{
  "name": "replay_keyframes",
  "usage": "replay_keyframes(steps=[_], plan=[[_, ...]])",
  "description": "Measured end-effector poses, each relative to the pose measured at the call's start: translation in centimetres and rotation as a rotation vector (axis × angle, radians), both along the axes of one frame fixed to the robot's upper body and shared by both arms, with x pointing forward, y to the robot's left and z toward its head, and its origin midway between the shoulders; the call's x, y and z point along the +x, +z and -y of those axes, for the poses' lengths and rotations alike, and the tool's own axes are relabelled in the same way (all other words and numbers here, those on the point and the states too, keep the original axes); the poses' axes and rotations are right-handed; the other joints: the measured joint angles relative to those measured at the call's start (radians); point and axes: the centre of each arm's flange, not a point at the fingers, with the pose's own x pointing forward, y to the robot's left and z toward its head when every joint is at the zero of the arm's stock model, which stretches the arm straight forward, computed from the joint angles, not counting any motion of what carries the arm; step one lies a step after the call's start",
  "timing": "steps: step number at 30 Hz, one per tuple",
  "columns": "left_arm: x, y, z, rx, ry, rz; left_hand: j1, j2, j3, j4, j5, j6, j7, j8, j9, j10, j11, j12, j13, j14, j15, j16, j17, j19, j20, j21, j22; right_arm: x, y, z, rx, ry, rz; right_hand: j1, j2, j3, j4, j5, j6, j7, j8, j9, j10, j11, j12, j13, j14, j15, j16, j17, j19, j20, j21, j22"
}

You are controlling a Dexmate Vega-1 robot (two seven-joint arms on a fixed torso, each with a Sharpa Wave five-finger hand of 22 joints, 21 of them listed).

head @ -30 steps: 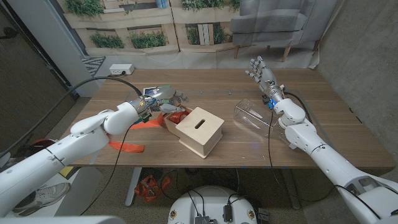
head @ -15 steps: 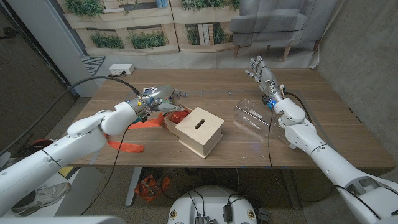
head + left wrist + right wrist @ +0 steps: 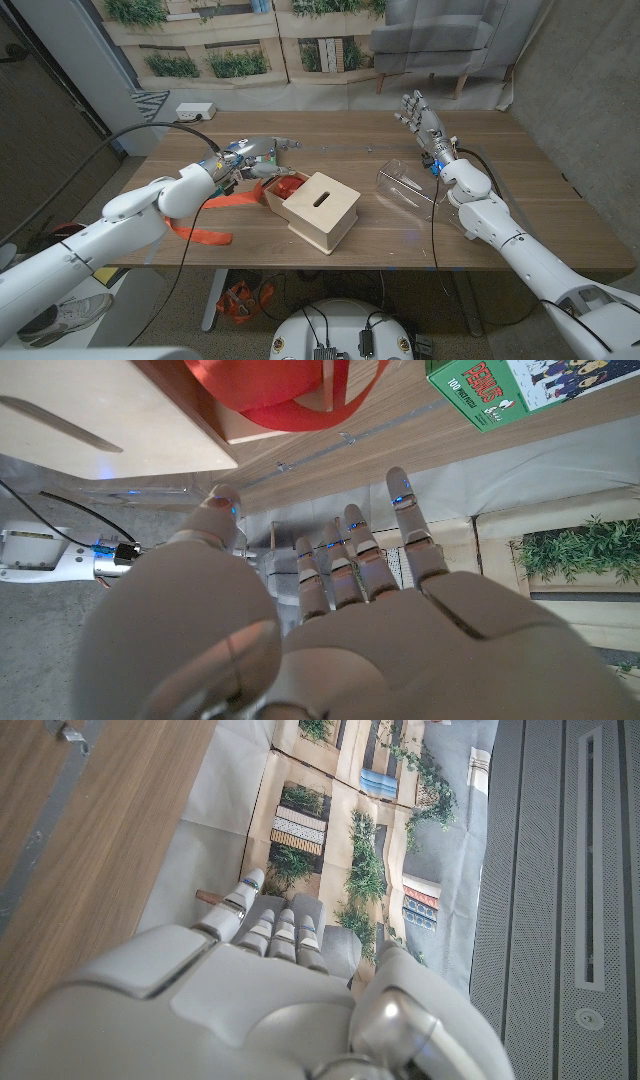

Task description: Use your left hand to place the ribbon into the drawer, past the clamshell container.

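Left hand: the left hand (image 3: 262, 152) hovers just behind the drawer's open end, fingers spread and holding nothing; the left wrist view (image 3: 330, 630) shows the same loose, released fingers with no ribbon between them.
Ribbon: the red ribbon (image 3: 287, 186) is bunched inside the drawer (image 3: 283, 196), and a tail of it (image 3: 200, 235) trails out over the table toward the near-left edge. In the left wrist view the bunch (image 3: 270, 395) sits in the drawer's open mouth.
Why so placed: the bunch lies in the pulled-out drawer of the wooden box (image 3: 322, 210), which reads as the goal spot; the trailing tail suggests the job is only partly finished, since much of the strip lies outside.
Clamshell container: the clear clamshell container (image 3: 408, 185) stands on the table to the right of the box, apart from it, so the drawer lies beyond it from the right arm's side.
Right hand: the right hand (image 3: 417, 110) is raised at the far right of the table, fingers apart and empty, well clear of the work, seemingly parked.
Other: a green printed box (image 3: 490, 390) lies near the drawer.
Count: one ribbon, one wooden box with one drawer, one clamshell container, one green box, two hands.
Table: the wooden table (image 3: 520, 210) carries all of it.
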Motion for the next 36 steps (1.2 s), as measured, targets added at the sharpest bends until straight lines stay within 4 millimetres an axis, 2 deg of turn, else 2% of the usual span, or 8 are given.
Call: replay_keyframes(steps=[4, 7, 10, 14, 27, 30, 36], plan=[[-0.2, 0.1, -0.1, -0.011, -0.004, 0.015, -0.035, -0.017, -0.029, 0.009, 0.003, -0.028, -0.008, 0.0, 0.0, -0.03, -0.009, 0.0, -0.019, -0.036, 0.015, 0.0, -0.021, -0.043, 0.009, -0.038, 0.0, -0.1, 0.0, 0.0, -0.001, 0.0, 0.001, 0.0, 0.0, 0.0, 0.0, -0.004, 0.0, 0.0, 0.0, 0.0, 0.0, 0.0, 0.0, -0.002, 0.0, 0.0, 0.0, 0.0, 0.0, 0.0, 0.0, 0.0], [-0.3, 0.1, -0.3, -0.019, -0.003, 0.022, -0.06, -0.033, -0.055, 0.011, 0.003, -0.033, -0.013, 0.0, -0.005, -0.048, -0.008, 0.0, -0.033, -0.063, 0.018, 0.0, -0.037, -0.079, -0.001, -0.067, 0.0, -0.1, 0.0, 0.0, -0.001, -0.001, 0.0, 0.0, 0.0, 0.0, 0.0, -0.004, 0.0, 0.0, 0.0, 0.0, 0.0, 0.0, 0.0, -0.003, 0.0, 0.0, 0.0, 0.0, 0.0, 0.0, 0.0, 0.0], [-0.5, 0.1, -0.3, -0.032, -0.008, 0.035, -0.088, -0.049, -0.079, 0.019, 0.003, -0.04, -0.02, 0.006, -0.005, -0.078, -0.028, 0.0, -0.051, -0.086, 0.023, 0.0, -0.052, -0.102, -0.014, -0.096, 0.0, -0.2, 0.0, 0.0, -0.001, -0.001, 0.001, 0.0, 0.0, 0.0, 0.0, -0.004, 0.0, 0.0, 0.0, 0.0, 0.0, 0.0, 0.0, 0.0, 0.0, 0.0, 0.0, 0.0, 0.0, 0.0, 0.0, 0.0], [-0.7, 0.2, -0.4, -0.047, -0.012, 0.053, -0.109, -0.064, -0.097, 0.021, 0.009, -0.048, -0.028, 0.006, -0.009, -0.091, -0.042, 0.0, -0.063, -0.1, 0.024, 0.0, -0.062, -0.119, -0.013, -0.114, 0.0, -0.3, -0.1, 0.0, -0.002, -0.001, 0.001, -0.004, -0.004, 0.0, 0.0, -0.004, 0.0, 0.0, 0.0, 0.0, 0.0, 0.0, 0.0, 0.0, 0.001, 0.001, 0.0, 0.0, 0.0, 0.0, 0.0, 0.0], [-1.5, 0.2, -0.6, -0.088, -0.025, 0.114, -0.162, -0.106, -0.142, 0.035, 0.022, -0.097, -0.028, 0.006, -0.01, -0.155, -0.026, 0.0, -0.093, -0.155, 0.041, 0.0, -0.076, -0.144, -0.02, -0.16, 0.0, -0.8, -0.2, 0.1, -0.003, -0.002, 0.004, -0.008, -0.008, 0.0, 0.0, -0.004, 0.0, 0.0, 0.0, 0.0, 0.0, 0.0, 0.0, 0.0, 0.004, 0.004, 0.0, 0.0, 0.0, 0.0, 0.0, 0.0], [-1.7, 0.1, -0.8, -0.104, -0.029, 0.129, -0.177, -0.115, -0.156, 0.038, 0.026, -0.119, -0.023, 0.005, -0.01, -0.171, -0.021, 0.0, -0.102, -0.174, 0.039, -0.004, -0.08, -0.15, -0.015, -0.171, 0.0, -0.9, -0.2, 0.1, -0.005, -0.001, 0.005, -0.008, -0.008, 0.0, 0.0, -0.004, 0.0, 0.0, 0.0, 0.0, 0.0, 0.0, 0.0, 0.0, 0.004, 0.004, 0.0, 0.0, 0.0, 0.0, 0.0, 0.0], [-2.0, 0.1, -0.9, -0.124, -0.036, 0.144, -0.198, -0.128, -0.173, 0.044, 0.039, -0.149, -0.032, 0.0, -0.01, -0.203, -0.013, 0.0, -0.119, -0.205, 0.047, -0.005, -0.082, -0.157, -0.022, -0.193, 0.0, -1.3, -0.2, 0.1, -0.006, -0.001, 0.009, -0.008, -0.008, 0.0, 0.0, -0.004, 0.0, 0.0, 0.0, 0.0, 0.0, 0.0, 0.0, 0.0, 0.004, 0.004, 0.0, 0.0, 0.0, 0.0, 0.0, 0.0]])
